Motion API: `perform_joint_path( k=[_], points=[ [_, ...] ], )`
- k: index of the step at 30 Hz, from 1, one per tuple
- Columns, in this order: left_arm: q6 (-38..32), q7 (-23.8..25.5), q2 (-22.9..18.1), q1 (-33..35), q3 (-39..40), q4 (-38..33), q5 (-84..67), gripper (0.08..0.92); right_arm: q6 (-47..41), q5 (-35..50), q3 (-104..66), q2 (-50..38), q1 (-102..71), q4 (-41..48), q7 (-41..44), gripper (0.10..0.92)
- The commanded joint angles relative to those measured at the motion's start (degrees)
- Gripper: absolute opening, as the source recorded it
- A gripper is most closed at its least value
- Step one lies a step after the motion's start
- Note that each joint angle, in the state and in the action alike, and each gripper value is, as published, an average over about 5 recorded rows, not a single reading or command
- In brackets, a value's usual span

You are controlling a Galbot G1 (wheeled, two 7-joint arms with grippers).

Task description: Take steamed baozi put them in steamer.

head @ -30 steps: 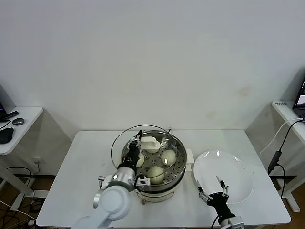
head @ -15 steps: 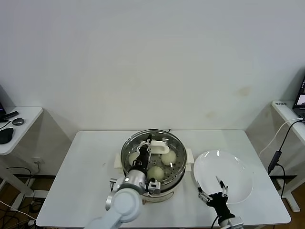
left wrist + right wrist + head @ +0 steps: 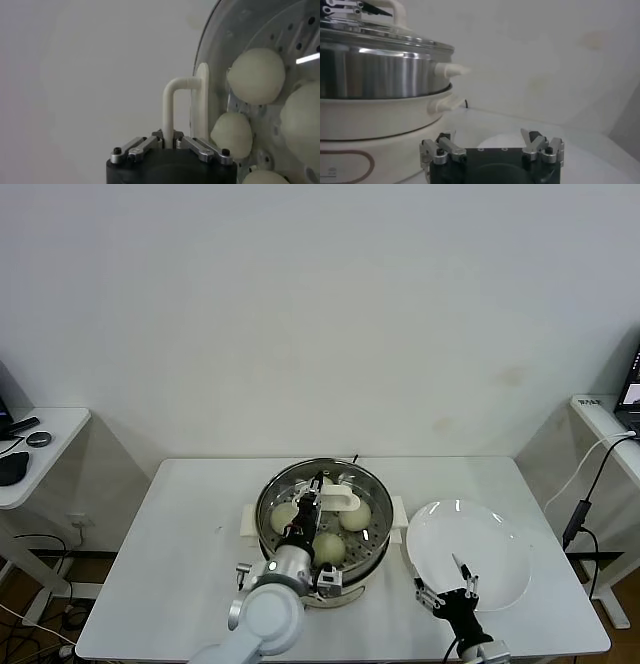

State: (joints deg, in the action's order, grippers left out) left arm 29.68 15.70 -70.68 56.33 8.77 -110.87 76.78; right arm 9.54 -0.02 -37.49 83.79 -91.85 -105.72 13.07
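Our left gripper [image 3: 318,496] has carried the glass lid [image 3: 322,502] over the steamer [image 3: 322,529], fingers pinching its white handle [image 3: 172,107]. The baozi [image 3: 354,515] sit inside. If the lid tilts, it could bump them. Our right gripper [image 3: 447,594] waits, fingers spread, by the plate [image 3: 500,559].

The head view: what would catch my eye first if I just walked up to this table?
Probably the round shiny stainless-steel steamer mid-table, with pale round baozi visible through its round glass lid. The left gripper is shut on the lid's white handle, right above the pot. Beside it lies a flat white plate, with the right gripper open at its near edge.
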Motion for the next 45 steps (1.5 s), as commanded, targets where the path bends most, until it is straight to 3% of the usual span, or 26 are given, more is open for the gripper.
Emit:
perform_joint_path(
  k=[1, 17, 24, 33, 39, 45],
  points=[
    [-0.1, -0.1, 0.0, 0.2, -0.3, 0.5, 0.2, 0.173, 0.1, 0.0, 0.1, -0.1, -0.1, 0.0, 0.0, 0.823],
    [-1.6, -4.4, -1.1, 4.5, -3.6, -2.7, -5.5, 0.185, 0.1, 0.1, 0.4, -0.1, -0.1, 0.0, 0.0, 0.823],
    [-8.3, -13.7, 1.2, 12.3, -9.0, -10.4, -25.2, 0.368, 0.2, 0.2, 0.5, -0.3, -0.2, 0.1, 0.0, 0.823],
    [-22.5, -19.7, 3.5, 29.1, -18.2, -19.1, -56.1, 0.628, 0.1, 0.7, 0.7, -1.1, -0.2, 0.2, 0.1, 0.823],
    [-39.8, -24.2, -0.6, 42.5, -30.2, -20.2, -71.3, 0.787, 0.7, 2.4, 0.7, -0.9, -0.2, -0.2, 0.0, 0.823],
    [-48.4, -25.2, -4.8, 56.3, -38.1, -20.2, -84.0, 0.822, -0.7, 8.0, -0.5, -2.7, -1.9, -2.3, 0.0, 0.823]
  ],
)
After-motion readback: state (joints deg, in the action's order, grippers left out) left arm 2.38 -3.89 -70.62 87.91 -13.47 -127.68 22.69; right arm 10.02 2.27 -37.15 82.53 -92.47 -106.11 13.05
